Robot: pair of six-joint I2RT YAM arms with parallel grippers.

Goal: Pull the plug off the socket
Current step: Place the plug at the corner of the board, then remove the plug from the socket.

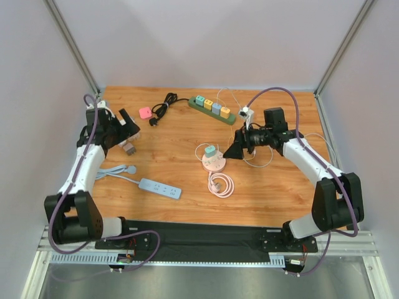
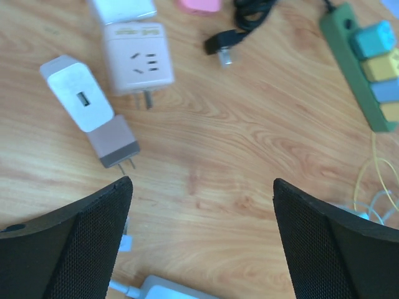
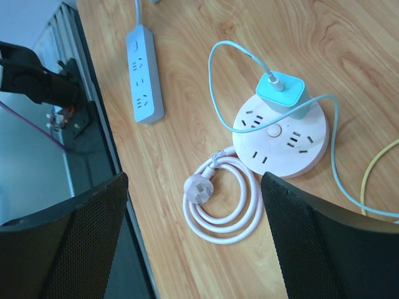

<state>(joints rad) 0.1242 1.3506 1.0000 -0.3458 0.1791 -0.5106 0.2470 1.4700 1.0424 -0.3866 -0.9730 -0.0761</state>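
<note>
— Right gripper point(image 1: 234, 150) hangs spread, empty, just right of the round socket point(image 3: 280, 143) mid-table; teal plug point(image 3: 282, 93) seated in it.
— Approach step. Next: descend, clamp that plug, pull straight up.

Free bench point(image 1: 168, 156) between blue power strip point(image 1: 160, 188) and round pink socket point(image 3: 280, 149). Near side blocked by coiled pink cord point(image 3: 221, 205); top taken by teal charger point(image 3: 280, 94), with blue cable point(image 3: 213, 81) looping around.
</note>
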